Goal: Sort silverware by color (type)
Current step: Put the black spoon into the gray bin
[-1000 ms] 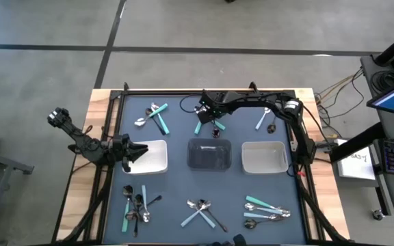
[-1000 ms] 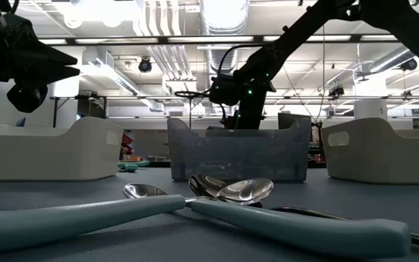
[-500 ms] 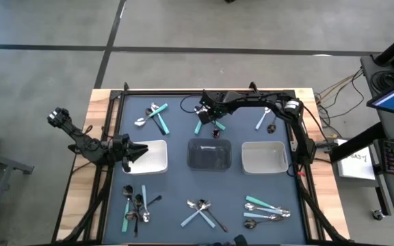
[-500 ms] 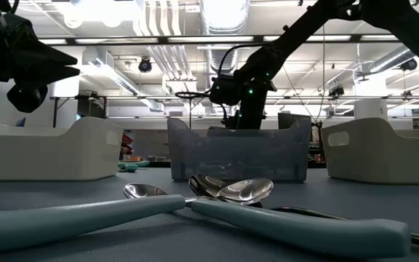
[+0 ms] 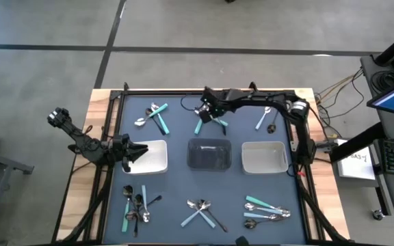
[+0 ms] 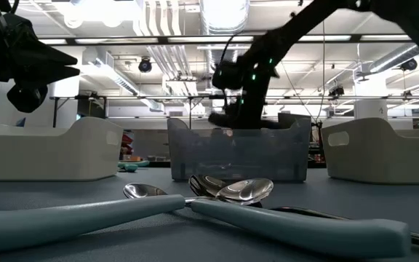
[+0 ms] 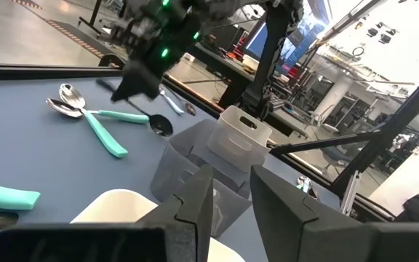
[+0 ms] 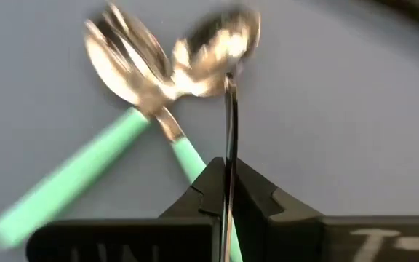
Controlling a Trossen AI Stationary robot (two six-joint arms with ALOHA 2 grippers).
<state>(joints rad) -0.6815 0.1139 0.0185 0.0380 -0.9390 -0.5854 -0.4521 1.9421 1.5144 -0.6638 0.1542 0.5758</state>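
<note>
My right gripper (image 5: 211, 109) hangs over the far middle of the table, shut on a thin dark-handled spoon (image 8: 229, 124). Two teal-handled pieces (image 8: 133, 124) lie crossed on the mat below it. My left gripper (image 5: 139, 152) waits open over the left white tray (image 5: 157, 161), touching nothing. More silverware lies in heaps at the far left (image 5: 154, 115), far right (image 5: 265, 120), near left (image 5: 135, 205), near middle (image 5: 201, 210) and near right (image 5: 265, 210). My right gripper pinches the spoon's thin dark handle (image 8: 229, 164) between its two fingers, which come from above. The handle runs forward out of the fingers, and its shiny bowl (image 8: 225, 35) is at the free end. The low view shows the gripper risen above the table.
Three small trays stand in a row across the middle: left white, a grey see-through one (image 5: 209, 154), and a right white one (image 5: 263, 157). Bare mat lies between the heaps and the trays.
My right gripper has risen and drawn a little toward the table's far edge, taking up the dark-handled spoon that lay beside the teal pieces. The teal pieces stay on the mat.
</note>
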